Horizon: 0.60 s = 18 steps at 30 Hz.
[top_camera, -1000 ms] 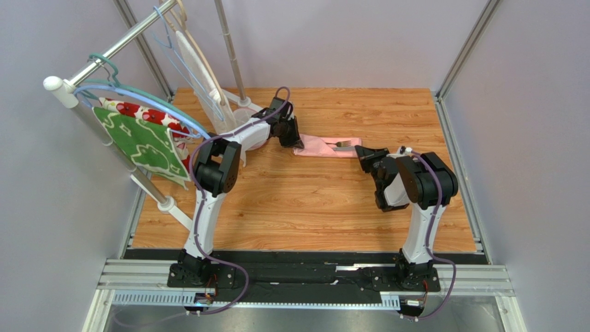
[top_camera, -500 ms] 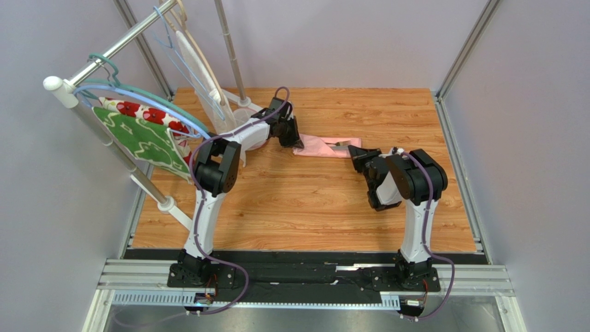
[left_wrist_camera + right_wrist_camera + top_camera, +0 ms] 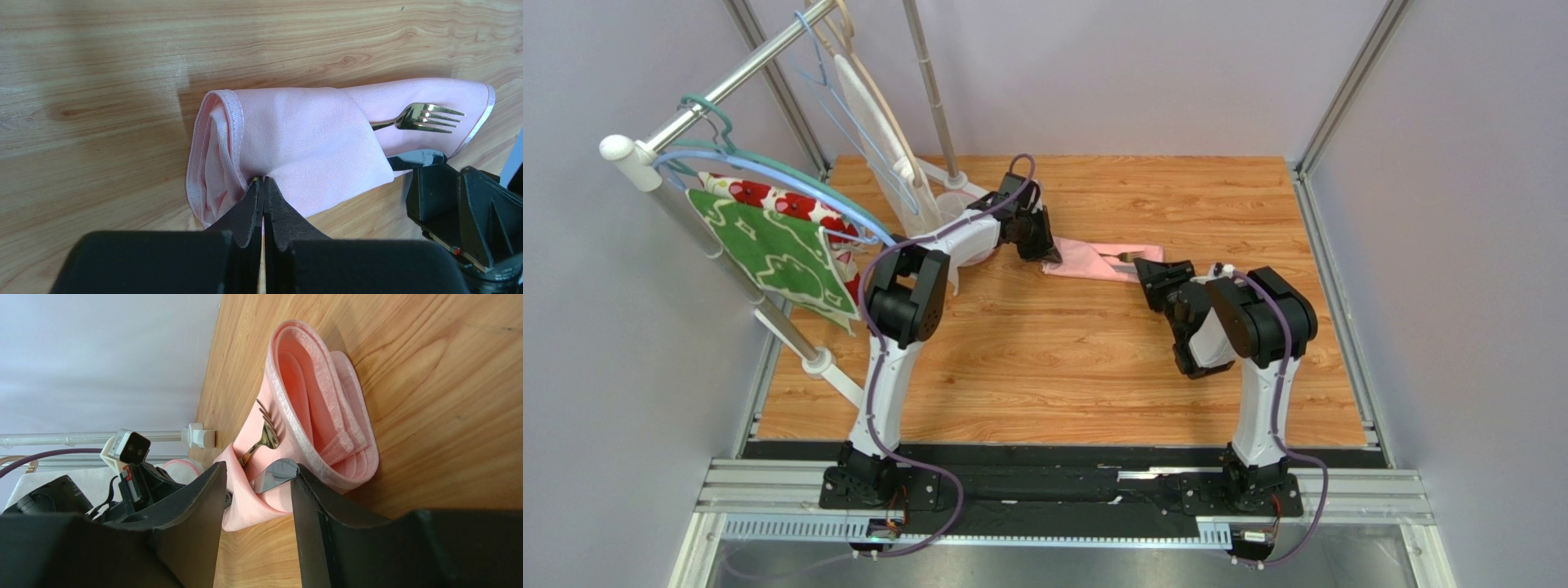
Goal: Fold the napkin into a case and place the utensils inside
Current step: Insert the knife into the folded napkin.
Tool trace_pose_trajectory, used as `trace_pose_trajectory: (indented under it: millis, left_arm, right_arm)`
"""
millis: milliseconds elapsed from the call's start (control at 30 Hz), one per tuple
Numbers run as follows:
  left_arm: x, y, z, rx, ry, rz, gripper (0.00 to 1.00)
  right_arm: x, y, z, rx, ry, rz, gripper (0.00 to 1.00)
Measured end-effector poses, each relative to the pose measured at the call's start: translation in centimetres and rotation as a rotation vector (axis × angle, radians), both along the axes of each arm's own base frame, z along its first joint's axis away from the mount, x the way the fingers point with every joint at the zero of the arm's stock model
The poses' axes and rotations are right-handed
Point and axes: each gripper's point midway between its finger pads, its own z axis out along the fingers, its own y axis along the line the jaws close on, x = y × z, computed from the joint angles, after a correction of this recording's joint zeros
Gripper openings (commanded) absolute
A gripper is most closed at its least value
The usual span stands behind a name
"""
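Pink layered case (image 3: 294, 141) w/ fork (image 3: 423, 115) — flat

The right gripper (image 3: 1145, 275) shifts left, closing in on the right end of the folded napkin (image 3: 1087, 259), and now sits just beside it, where a second ago it was a little farther off. The right arm's bulky elbow (image 3: 1274, 316) swings left with it. Its fingers (image 3: 202, 502), pressed together before, part: the wrist view shows them standing apart, the rounded end of the knife (image 3: 276, 473) in the gap.
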Motion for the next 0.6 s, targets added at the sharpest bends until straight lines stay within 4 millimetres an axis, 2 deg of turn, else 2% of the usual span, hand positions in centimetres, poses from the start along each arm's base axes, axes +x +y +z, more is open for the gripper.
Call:
trace_pose_trajectory:
  millis: [100, 233, 333, 433, 600]
  left_arm:
    - [0.0, 0.0, 0.0, -0.003, 0.000, -0.002, 0.00]
    - [0.0, -0.1, 0.0, -0.004, 0.001, -0.002, 0.00]
    - [-0.1, -0.1, 0.0, -0.004, 0.001, -0.003, 0.00]
    - [-0.1, -0.1, 0.0, -0.004, 0.001, -0.004, 0.00]
    - [-0.2, -0.2, 0.0, -0.010, 0.000, -0.010, 0.00]
  right_arm:
    - [-0.3, -0.1, 1.0, -0.006, -0.003, 0.002, 0.55]
    - [-0.5, -0.1, 3.7, -0.026, -0.010, 0.012, 0.59]
    - [-0.8, -0.2, 5.0, -0.049, 0.014, 0.021, 0.64]
    - [-1.2, -0.7, 5.0, -0.074, 0.071, 0.025, 0.65]
    - [-1.5, -1.3, 2.6, -0.097, 0.190, 0.053, 0.65]
